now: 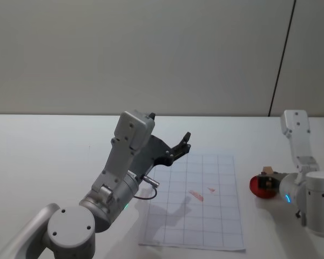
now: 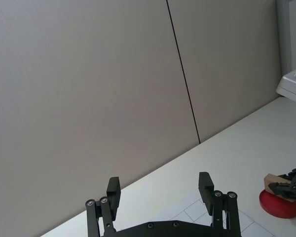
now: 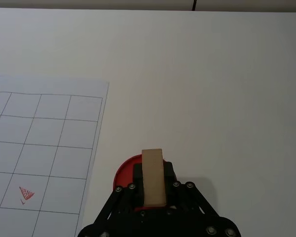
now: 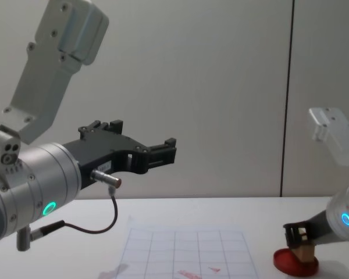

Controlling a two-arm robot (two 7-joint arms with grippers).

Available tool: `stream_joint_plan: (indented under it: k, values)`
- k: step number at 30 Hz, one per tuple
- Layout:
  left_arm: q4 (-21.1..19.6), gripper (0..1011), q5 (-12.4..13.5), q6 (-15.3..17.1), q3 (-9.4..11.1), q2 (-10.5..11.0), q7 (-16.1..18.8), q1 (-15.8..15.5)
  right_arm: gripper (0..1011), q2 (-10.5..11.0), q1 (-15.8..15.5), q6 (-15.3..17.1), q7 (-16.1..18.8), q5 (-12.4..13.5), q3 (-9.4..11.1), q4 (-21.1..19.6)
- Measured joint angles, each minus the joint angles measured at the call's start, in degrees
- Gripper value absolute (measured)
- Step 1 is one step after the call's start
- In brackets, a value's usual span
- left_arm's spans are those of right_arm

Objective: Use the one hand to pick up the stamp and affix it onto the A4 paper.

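Note:
The stamp (image 3: 153, 178), a small tan wooden block, is held upright by my right gripper (image 3: 153, 172), the one on the blue-ringed arm, which is shut on it. The stamp's lower end (image 4: 305, 251) meets the round red ink pad (image 4: 292, 264) at the table's right. The stamp (image 1: 267, 171) and my right gripper (image 1: 268, 181) are over the pad (image 1: 257, 186), just right of the A4 paper (image 1: 205, 221). The gridded sheet bears red marks (image 1: 196, 195) near its middle. My left gripper (image 1: 187, 141), on the green-ringed arm, hangs open and empty in the air above the paper's far left corner.
The white table (image 1: 54, 151) spreads out bare to the left of and beyond the paper. A grey wall panel (image 1: 151, 54) rises behind it. The raised left forearm (image 4: 41, 174) and its black cable (image 4: 99, 224) hang over the near left side.

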Motion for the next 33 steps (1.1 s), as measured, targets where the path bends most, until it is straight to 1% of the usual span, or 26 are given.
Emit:
stream_joint_plan:
  k: [10, 13, 14, 15, 16, 17, 23, 24, 25, 26, 27, 29, 31, 32, 33]
  values:
    - [0.0, 1002, 0.0, 0.0, 0.0, 0.0, 0.0, 0.0, 228, -0.3, 0.4, -0.5, 0.9, -0.8, -0.1, 0.5]
    - [0.0, 1002, 0.0, 0.0, 0.0, 0.0, 0.0, 0.0, 305, -0.4, 0.5, -0.5, 1.0, -0.9, -0.1, 0.6]
    - [0.0, 1002, 0.0, 0.0, 0.0, 0.0, 0.0, 0.0, 347, -0.4, 0.5, -0.6, 1.1, -1.0, -0.1, 0.6]
    - [0.0, 1002, 0.0, 0.0, 0.0, 0.0, 0.0, 0.0, 347, -0.4, 0.6, -0.6, 1.1, -1.0, -0.1, 0.6]
    - [0.0, 1002, 0.0, 0.0, 0.0, 0.0, 0.0, 0.0, 409, -0.4, 0.6, -0.6, 1.1, -1.1, -0.1, 0.7]
    - [0.0, 1002, 0.0, 0.0, 0.0, 0.0, 0.0, 0.0, 449, -0.5, 0.6, -0.6, 1.2, -1.1, -0.1, 0.7]
    - [0.0, 1002, 0.0, 0.0, 0.0, 0.0, 0.0, 0.0, 634, -0.5, 0.7, -0.7, 1.3, -1.2, -0.1, 0.8]
    - [0.0, 1002, 0.0, 0.0, 0.0, 0.0, 0.0, 0.0, 652, -0.5, 0.7, -0.7, 1.3, -1.2, -0.1, 0.8]
    - [0.0, 1002, 0.0, 0.0, 0.0, 0.0, 0.0, 0.0, 697, -0.5, 0.7, -0.7, 1.4, -1.3, -0.1, 0.8]
    - [0.0, 1002, 0.0, 0.0, 0.0, 0.0, 0.0, 0.0, 709, -0.5, 0.7, -0.7, 1.4, -1.3, -0.1, 0.8]
    - [0.0, 1002, 0.0, 0.0, 0.0, 0.0, 0.0, 0.0, 765, -0.5, 0.7, -0.8, 1.4, -1.3, -0.1, 0.8]
    - [0.0, 1002, 0.0, 0.0, 0.0, 0.0, 0.0, 0.0, 828, -0.5, 0.7, -0.9, 1.5, -1.3, 0.0, 0.8]
    - [0.0, 1002, 0.0, 0.0, 0.0, 0.0, 0.0, 0.0, 842, -0.6, 0.7, -1.2, 1.6, -1.4, 0.0, 0.7]
    - [0.0, 1002, 0.0, 0.0, 0.0, 0.0, 0.0, 0.0, 892, -0.6, 0.6, -1.4, 1.7, -1.4, 0.0, 0.7]
    - [0.0, 1002, 0.0, 0.0, 0.0, 0.0, 0.0, 0.0, 914, -0.6, 0.6, -1.8, 1.9, -1.4, 0.0, 0.6]
